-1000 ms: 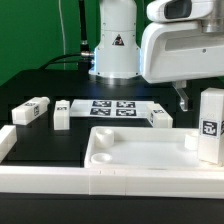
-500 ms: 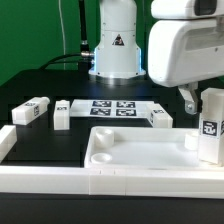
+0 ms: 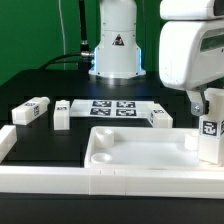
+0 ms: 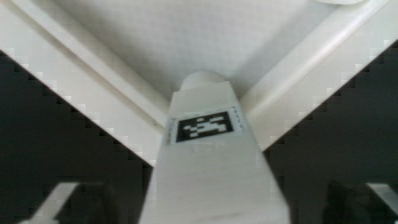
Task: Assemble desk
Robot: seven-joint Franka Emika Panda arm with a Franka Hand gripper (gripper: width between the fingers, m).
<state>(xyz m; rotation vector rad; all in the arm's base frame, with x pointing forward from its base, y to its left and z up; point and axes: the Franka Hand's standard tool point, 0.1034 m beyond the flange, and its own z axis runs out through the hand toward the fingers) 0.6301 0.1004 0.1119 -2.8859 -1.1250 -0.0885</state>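
Exterior view: leg point(image 3: 209, 135) upright in tabletop point(image 3: 140, 152).

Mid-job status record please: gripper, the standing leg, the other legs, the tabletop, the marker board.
gripper: open, one finger on each side of the upright leg, gaps visible, not gripping
upright leg: stands at the tabletop's end on the exterior view's right, tag facing that camera
tabletop: rim up, nearest the exterior camera
loose legs: three on the black table behind the tabletop
marker board: flat, between the loose legs
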